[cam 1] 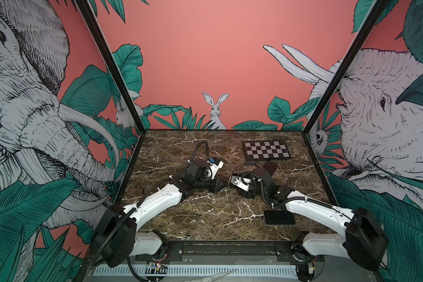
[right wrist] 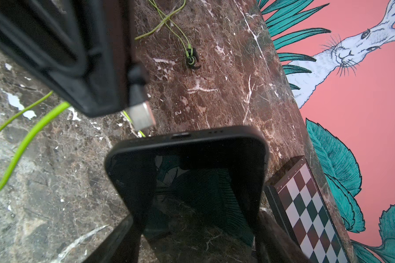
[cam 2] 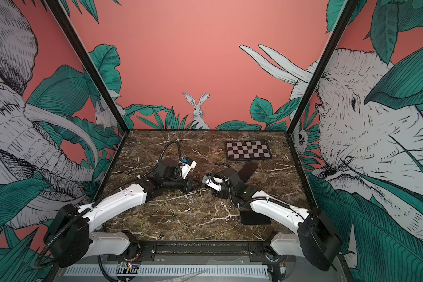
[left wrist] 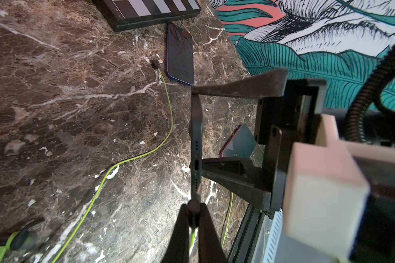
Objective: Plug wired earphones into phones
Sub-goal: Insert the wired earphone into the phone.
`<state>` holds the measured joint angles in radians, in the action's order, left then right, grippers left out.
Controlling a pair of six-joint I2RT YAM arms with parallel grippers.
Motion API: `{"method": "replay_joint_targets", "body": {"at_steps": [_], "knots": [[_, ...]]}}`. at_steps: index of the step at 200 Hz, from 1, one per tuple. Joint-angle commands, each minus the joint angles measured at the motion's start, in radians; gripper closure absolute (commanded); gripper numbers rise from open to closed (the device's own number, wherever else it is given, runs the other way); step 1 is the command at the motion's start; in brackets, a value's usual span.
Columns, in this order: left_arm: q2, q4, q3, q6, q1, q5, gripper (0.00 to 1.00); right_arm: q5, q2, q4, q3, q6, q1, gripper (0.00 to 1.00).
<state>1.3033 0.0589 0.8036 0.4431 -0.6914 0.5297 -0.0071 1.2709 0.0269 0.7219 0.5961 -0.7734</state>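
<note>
In both top views the arms met mid-desk [cam 1: 230, 151], left claw [cam 1: 221, 186] and right claw [cam 1: 232, 184] almost tip to tip, the wired earphones [cam 1: 227, 200] strewn limply about and a spare phone [cam 1: 279, 217] flat near the front. In the left wrist view the left claw was clenched on a plug [left wrist: 194, 202], just short of the port [left wrist: 196, 164] in the held phone [left wrist: 196, 136], which the right claw grasped across its sides. In the right wrist view the plug's metal tip hung beside that port. I judged the cord light and floppy, the plug body the only firm hold, and the glossy phone stiff but slippery. No writing was legible.
</note>
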Motion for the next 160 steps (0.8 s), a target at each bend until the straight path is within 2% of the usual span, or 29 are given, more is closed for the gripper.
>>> {"method": "replay_joint_targets", "body": {"at_steps": [1,160], "knots": [[-0.023,0.008,0.033,-0.015,-0.001,-0.007,1.0,0.007,-0.003,-0.038,0.05,0.024,-0.014,0.34],[-0.024,0.028,0.036,-0.04,-0.001,-0.034,1.0,0.032,0.018,-0.011,0.071,0.067,-0.043,0.34]]}}
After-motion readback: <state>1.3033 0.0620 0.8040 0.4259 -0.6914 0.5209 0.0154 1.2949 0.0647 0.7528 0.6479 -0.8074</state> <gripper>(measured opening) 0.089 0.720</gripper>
